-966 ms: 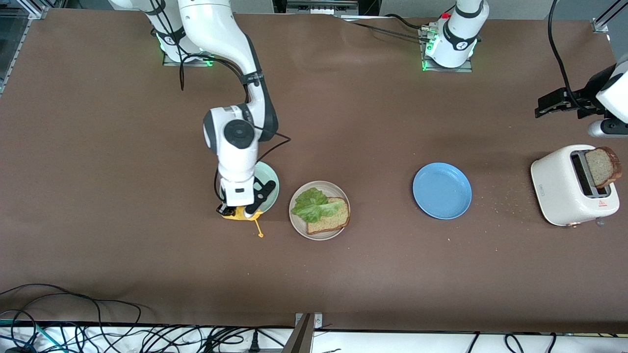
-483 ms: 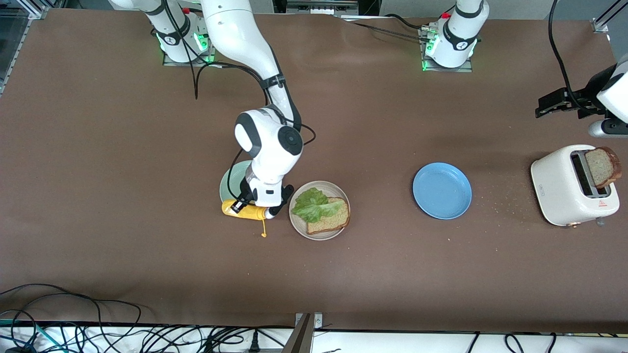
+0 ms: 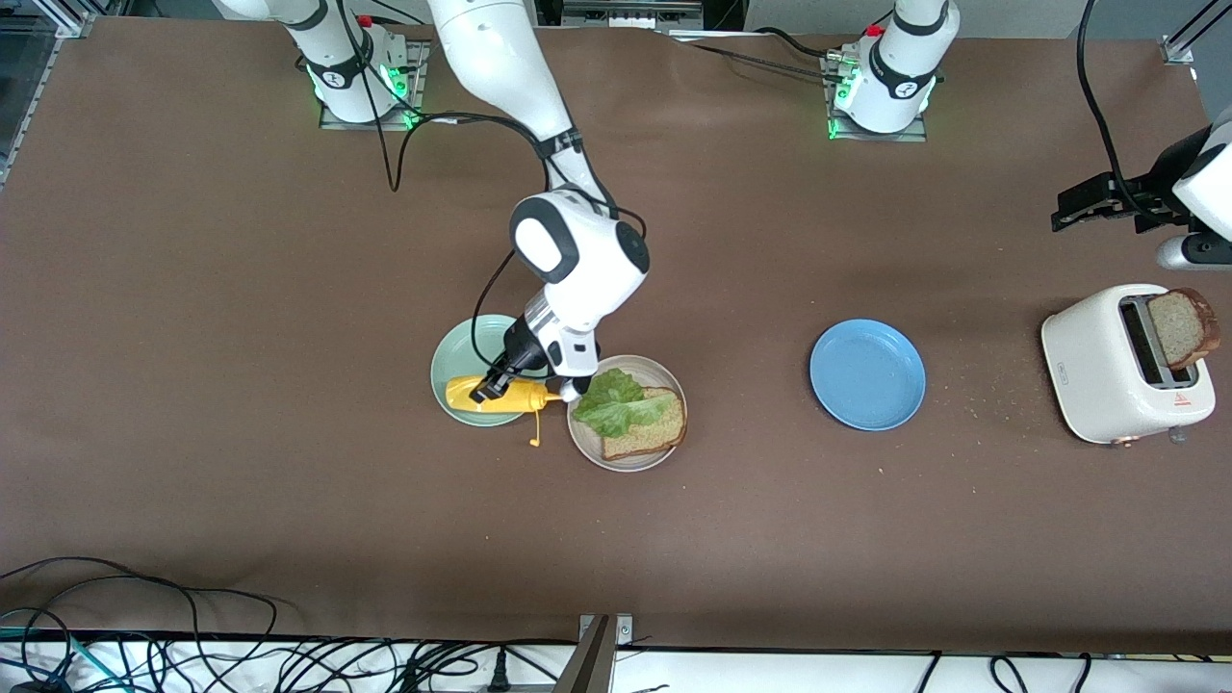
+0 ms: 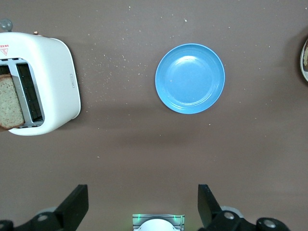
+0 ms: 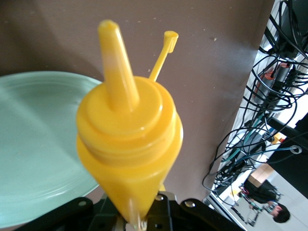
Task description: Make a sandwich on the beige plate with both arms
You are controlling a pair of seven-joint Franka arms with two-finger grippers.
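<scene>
The right pincer (image 3: 515,383) was clamped on a yellow mustard bottle (image 3: 496,394), carried nearly on its side over the mint-green plate (image 3: 450,361) with its nozzle turned toward the beige plate (image 3: 626,457), presumably so the sauce could be squeezed onto the sandwich filling. The bottle's cap dangled on its strap (image 3: 536,431) below the nozzle, so the spout was open. On the beige plate lay one slice of bread (image 3: 654,431) with a lettuce leaf (image 3: 613,404) draped over the part nearest the mint-green plate; no top slice was on it yet. The right arm reached down from its base with the wrist bent, tilting the bottle toward the beige plate. The second slice (image 3: 1182,327) stood in the white toaster (image 3: 1097,371), well apart from the beige plate, toward the left arm's end of the table, with a blue plate (image 3: 866,375) between them. The left pincer (image 4: 143,207) waited with its fingers spread wide and empty, above the table near the toaster.
</scene>
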